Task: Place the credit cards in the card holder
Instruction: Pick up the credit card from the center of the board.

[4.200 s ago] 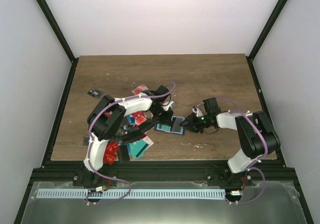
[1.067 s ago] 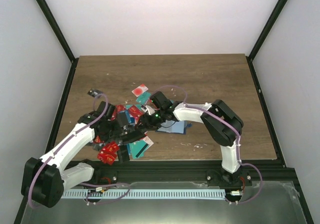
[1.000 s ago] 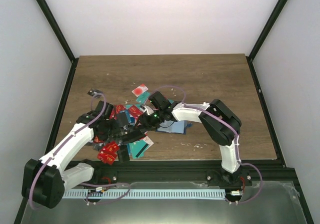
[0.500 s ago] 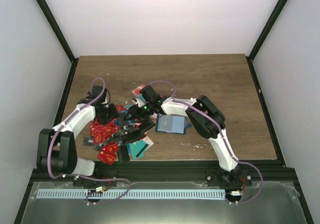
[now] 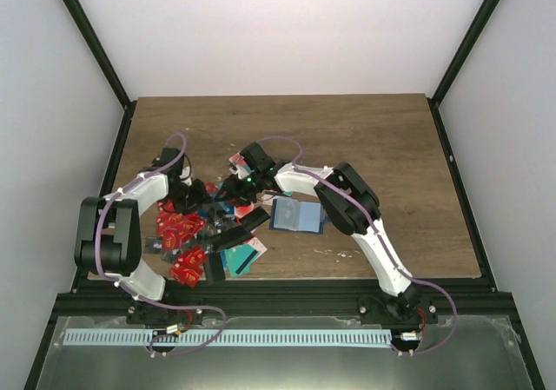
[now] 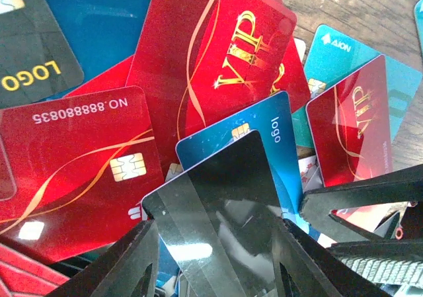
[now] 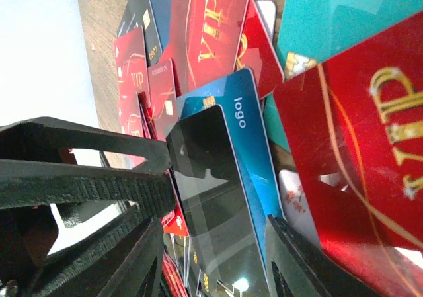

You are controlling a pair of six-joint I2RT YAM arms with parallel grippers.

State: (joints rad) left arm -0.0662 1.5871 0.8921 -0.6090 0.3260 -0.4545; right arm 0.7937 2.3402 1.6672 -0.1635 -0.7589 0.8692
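1. I see a wood-grain table point(image 5: 365, 138); everything sits on its near left part.
2. The right arm point(image 5: 304, 179) stretches leftward across it. The right jaws stand wide, one finger on either side of a glossy black card point(image 7: 205, 178).
3. The left arm point(image 5: 139, 195) curls in from the other side. The left jaws are also spread wide, straddling that same card close beside the right ones. I cannot tell whether any finger touches the card.
4. The credit cards point(image 5: 184, 230) lie in an overlapping heap under both jaws, mostly red with teal and blue among them.
5. The card holder point(image 5: 295, 214) lies opened flat just right of the heap, apart from both jaws.
6. The black card rests atop a blue card point(image 6: 277, 128) marked "logo".
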